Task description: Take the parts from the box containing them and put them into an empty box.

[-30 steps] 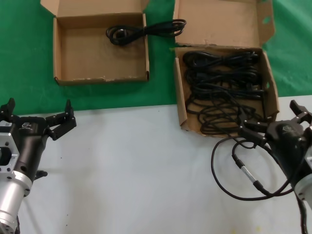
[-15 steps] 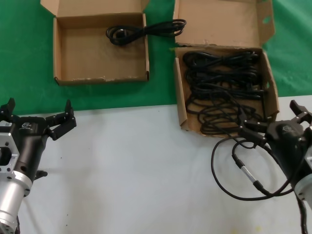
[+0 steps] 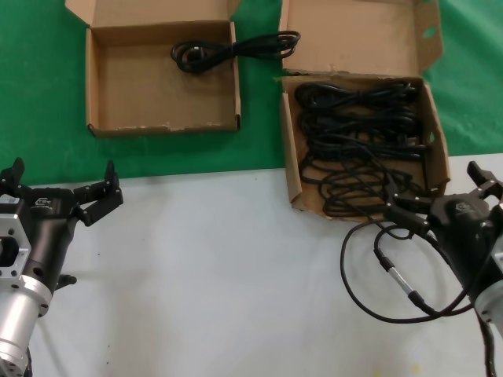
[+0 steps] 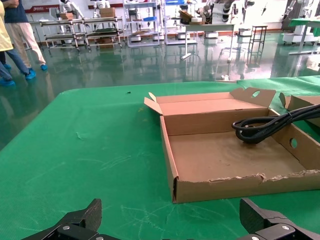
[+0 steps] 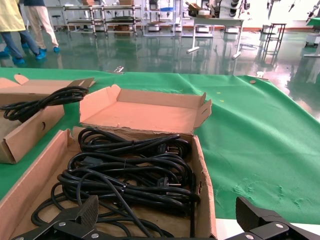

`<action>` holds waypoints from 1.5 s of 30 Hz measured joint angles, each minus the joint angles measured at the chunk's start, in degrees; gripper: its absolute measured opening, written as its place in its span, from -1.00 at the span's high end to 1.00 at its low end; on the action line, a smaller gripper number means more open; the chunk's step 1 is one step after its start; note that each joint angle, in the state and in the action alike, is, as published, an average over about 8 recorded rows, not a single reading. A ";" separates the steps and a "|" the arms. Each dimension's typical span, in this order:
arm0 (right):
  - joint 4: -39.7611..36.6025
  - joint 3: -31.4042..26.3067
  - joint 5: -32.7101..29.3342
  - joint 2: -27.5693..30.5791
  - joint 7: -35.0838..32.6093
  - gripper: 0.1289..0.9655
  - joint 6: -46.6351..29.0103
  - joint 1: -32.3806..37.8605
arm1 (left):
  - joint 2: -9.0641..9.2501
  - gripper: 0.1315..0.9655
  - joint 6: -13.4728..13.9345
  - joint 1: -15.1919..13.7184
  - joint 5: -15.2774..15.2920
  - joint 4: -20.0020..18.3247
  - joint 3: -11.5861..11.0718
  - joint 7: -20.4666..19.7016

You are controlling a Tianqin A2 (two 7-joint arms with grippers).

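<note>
One cord (image 3: pixel 228 51) already lies in the small box (image 3: pixel 102 118); I hold my right gripper (image 3: pixel 440 200) spread before the full box (image 3: pixel 292 169), ready to reach in.

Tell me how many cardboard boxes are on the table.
2: the smaller box sits on the robot's left holding one cord; the larger box on its right holds the tangled cords.

You have the larger box (image 3: pixel 361 47) at the right, back flap folded back, packed with coiled black power cords (image 3: pixel 357 145). To its left sits the smaller box (image 3: pixel 102 86), ragged front rim, where one cord (image 3: pixel 228 51) drapes over its right wall.
</note>
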 joint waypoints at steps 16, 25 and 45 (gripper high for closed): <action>0.00 0.00 0.00 0.00 0.00 -1.00 0.00 0.00 | 0.00 -1.00 0.00 0.00 0.00 0.00 0.00 0.00; 0.00 0.00 0.00 0.00 0.00 -1.00 0.00 0.00 | 0.00 -1.00 0.00 0.00 0.00 0.00 0.00 0.00; 0.00 0.00 0.00 0.00 0.00 -1.00 0.00 0.00 | 0.00 -1.00 0.00 0.00 0.00 0.00 0.00 0.00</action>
